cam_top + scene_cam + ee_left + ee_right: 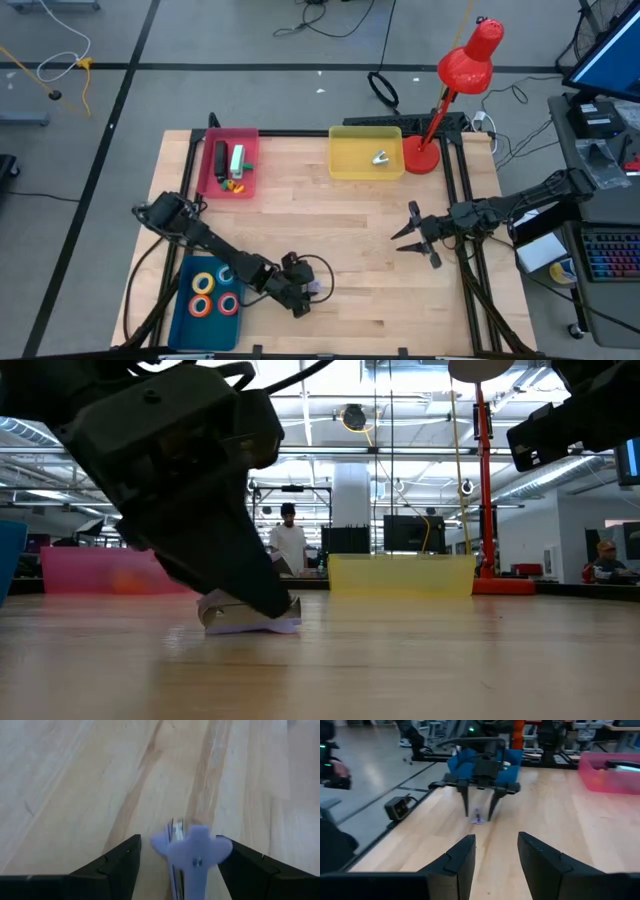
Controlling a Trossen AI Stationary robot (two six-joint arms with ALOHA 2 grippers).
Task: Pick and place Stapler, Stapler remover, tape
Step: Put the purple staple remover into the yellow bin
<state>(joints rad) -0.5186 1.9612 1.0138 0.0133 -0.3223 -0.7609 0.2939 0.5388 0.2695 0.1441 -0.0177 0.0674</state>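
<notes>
A small lavender staple remover [192, 854] lies on the wooden table near its front edge, also visible in the high view [316, 290] and the low view [250, 620]. My left gripper [179, 840] is down at the table, open, with one finger on each side of the remover. My right gripper [405, 235] hovers open over the table's right side, pointing left, with nothing in it. A blue tray [185, 318] at the front left holds several tape rolls [203, 284]. A stapler [221, 160] lies in the pink tray [250, 135]. My left gripper straddles the staple remover, coming down at a slant from the table's left. One finger [245, 865] stands right beside the remover's wing [223, 847], but I cannot tell whether it touches. The remover rests on the table.
A yellow tray [345, 165] at the far edge holds a silver staple remover [381, 158]. A red desk lamp [421, 155] stands at the far right corner. Bare wood lies between the two grippers. People stand in the room beyond the table.
</notes>
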